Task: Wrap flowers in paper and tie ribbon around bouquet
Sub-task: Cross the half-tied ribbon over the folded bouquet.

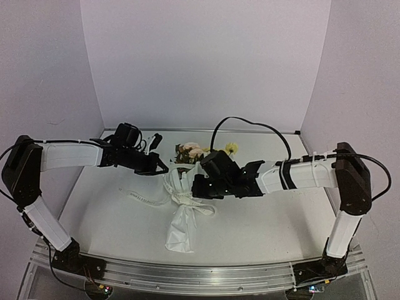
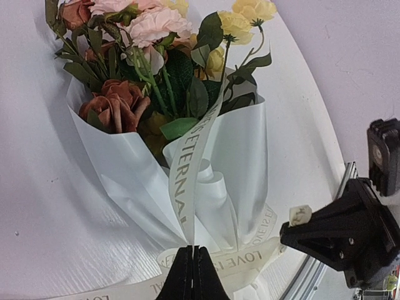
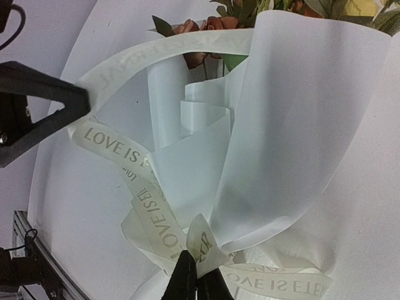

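The bouquet lies on the table with its flowers [image 1: 190, 151] at the far end and the white paper [image 1: 181, 225] cone pointing toward me. Cream ribbon [image 1: 182, 197] with dark lettering loops around the cone's narrow waist, and a tail trails left. My left gripper [image 2: 192, 251] is shut on a ribbon strand [image 2: 190, 169] that rises across the paper [image 2: 125, 169] toward the flowers [image 2: 156, 28]. My right gripper [image 3: 199, 257] is shut on a folded bit of ribbon [image 3: 205, 240] at the waist, beside the paper [image 3: 300, 125]. The two grippers [image 1: 164, 167] [image 1: 197, 187] flank the cone.
White table [image 1: 262, 219] with pale walls on three sides. An aluminium rail [image 1: 187, 275] runs along the near edge. A black cable [image 1: 250, 124] arcs above the right arm. The ribbon's loose tail [image 1: 140, 197] lies left of the cone.
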`<state>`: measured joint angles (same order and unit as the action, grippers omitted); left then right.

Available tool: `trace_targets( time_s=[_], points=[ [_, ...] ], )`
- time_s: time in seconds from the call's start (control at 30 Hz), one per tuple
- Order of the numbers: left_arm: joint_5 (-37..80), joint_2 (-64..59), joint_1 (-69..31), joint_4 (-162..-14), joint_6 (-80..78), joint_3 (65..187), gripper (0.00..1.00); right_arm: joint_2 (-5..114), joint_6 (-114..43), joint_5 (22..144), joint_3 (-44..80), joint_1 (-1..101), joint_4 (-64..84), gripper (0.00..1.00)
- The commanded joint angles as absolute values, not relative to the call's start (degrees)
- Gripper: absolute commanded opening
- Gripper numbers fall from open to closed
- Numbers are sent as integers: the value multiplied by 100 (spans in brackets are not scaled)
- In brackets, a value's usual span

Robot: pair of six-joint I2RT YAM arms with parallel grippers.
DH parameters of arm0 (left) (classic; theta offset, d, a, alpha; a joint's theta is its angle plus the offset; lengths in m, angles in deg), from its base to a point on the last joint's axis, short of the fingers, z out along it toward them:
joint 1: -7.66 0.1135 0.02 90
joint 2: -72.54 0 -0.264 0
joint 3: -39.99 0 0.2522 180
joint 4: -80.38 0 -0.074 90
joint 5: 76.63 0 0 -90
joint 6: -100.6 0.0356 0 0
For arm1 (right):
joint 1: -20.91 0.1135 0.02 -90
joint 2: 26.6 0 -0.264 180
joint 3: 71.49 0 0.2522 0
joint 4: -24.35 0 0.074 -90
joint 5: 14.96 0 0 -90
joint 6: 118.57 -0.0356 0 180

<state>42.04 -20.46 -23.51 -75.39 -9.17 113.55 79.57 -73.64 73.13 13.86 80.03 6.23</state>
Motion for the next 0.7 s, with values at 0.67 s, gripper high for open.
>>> trace_targets(
  time_s=[0.67],
  points=[
    [4609,-772,-4733,-7339,1865,10815,2,9245,-7884,9421,3012,7073,605,0]
  ],
)
